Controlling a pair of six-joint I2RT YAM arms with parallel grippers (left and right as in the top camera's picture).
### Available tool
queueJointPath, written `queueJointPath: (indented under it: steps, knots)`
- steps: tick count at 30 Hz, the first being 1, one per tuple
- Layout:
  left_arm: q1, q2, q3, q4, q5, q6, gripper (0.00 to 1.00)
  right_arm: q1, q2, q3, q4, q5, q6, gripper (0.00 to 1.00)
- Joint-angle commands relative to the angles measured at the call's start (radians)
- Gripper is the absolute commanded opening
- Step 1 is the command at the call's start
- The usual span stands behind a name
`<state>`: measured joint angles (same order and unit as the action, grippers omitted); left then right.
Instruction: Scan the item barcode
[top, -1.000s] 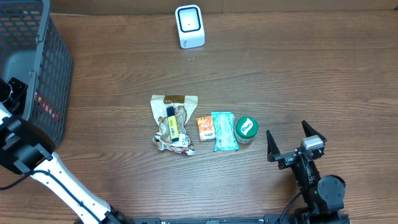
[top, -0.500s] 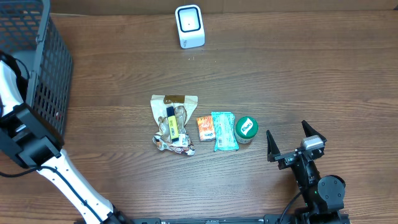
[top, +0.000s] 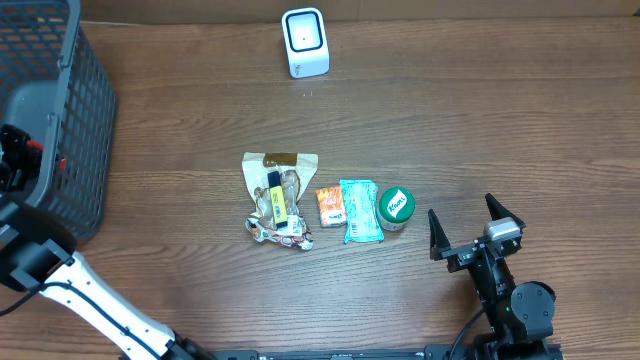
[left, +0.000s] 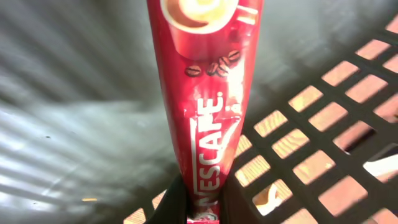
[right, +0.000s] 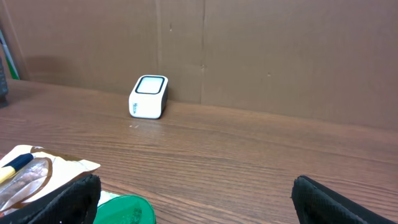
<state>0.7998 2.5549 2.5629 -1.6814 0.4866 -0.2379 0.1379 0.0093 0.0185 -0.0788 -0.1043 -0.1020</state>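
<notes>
A red Nescafe sachet (left: 205, 93) stands lengthwise in the left wrist view. My left gripper (left: 203, 200) is shut on its lower end, inside the black mesh basket (left: 323, 134). From overhead, the left gripper (top: 18, 160) sits at the basket's (top: 70, 110) near wall, and a bit of red sachet (top: 61, 163) shows through the mesh. The white barcode scanner (top: 305, 42) stands at the table's far edge, also visible as the scanner (right: 148, 96) in the right wrist view. My right gripper (top: 478, 232) rests open and empty at the front right; in its own view the right gripper (right: 199, 205) holds nothing.
In a row mid-table lie a clear snack bag (top: 278, 200), an orange packet (top: 330, 206), a teal packet (top: 360, 210) and a green-lidded jar (top: 396, 206). The jar (right: 124, 210) sits just left of my right gripper. A cardboard wall (right: 261, 56) backs the table.
The left arm has shifted about at the basket's near side. The right arm and the items on the table have not moved.
</notes>
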Motion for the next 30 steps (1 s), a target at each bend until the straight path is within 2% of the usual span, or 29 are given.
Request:
queueJointPath:
  steps: [1, 6, 13, 16, 19, 21, 23, 25, 27, 29, 30]
  knots:
    - [0.003, -0.005, 0.02, -0.004, 0.093, 0.019, 0.04, -0.001, -0.006, -0.011, 0.005, 0.002, 0.0, 1.0]
    - [0.005, -0.065, 0.087, -0.006, 0.131, 0.012, 0.04, -0.001, -0.006, -0.011, 0.005, 0.002, 0.0, 1.0]
    - [0.0, -0.267, 0.244, -0.008, 0.123, -0.059, 0.04, -0.001, -0.006, -0.011, 0.005, 0.002, 0.0, 1.0]
    - [-0.037, -0.406, 0.248, -0.008, 0.217, -0.065, 0.04, -0.001, -0.006, -0.011, 0.005, 0.002, 0.0, 1.0]
    - [-0.123, -0.544, 0.234, -0.008, 0.229, -0.079, 0.04, -0.001, -0.006, -0.011, 0.005, 0.002, 0.0, 1.0]
    - [-0.225, -0.628, 0.23, -0.008, 0.033, -0.147, 0.04, -0.001, -0.006, -0.011, 0.005, 0.002, 0.0, 1.0]
    - [-0.319, -0.681, 0.23, -0.008, -0.236, -0.202, 0.04, -0.001, -0.006, -0.011, 0.005, 0.002, 0.0, 1.0]
    - [-0.379, -0.708, 0.23, -0.008, -0.368, -0.209, 0.04, -0.001, -0.006, -0.011, 0.005, 0.002, 0.0, 1.0]
    - [-0.417, -0.725, 0.23, -0.008, -0.428, -0.208, 0.04, -0.001, -0.006, -0.011, 0.005, 0.002, 0.0, 1.0]
    - [-0.421, -0.725, 0.23, -0.008, -0.427, -0.203, 0.04, -0.001, -0.006, -0.011, 0.005, 0.002, 0.0, 1.0]
    - [-0.421, -0.724, 0.23, -0.008, -0.433, -0.195, 0.19, -0.001, -0.006, -0.011, 0.005, 0.002, 0.0, 1.0]
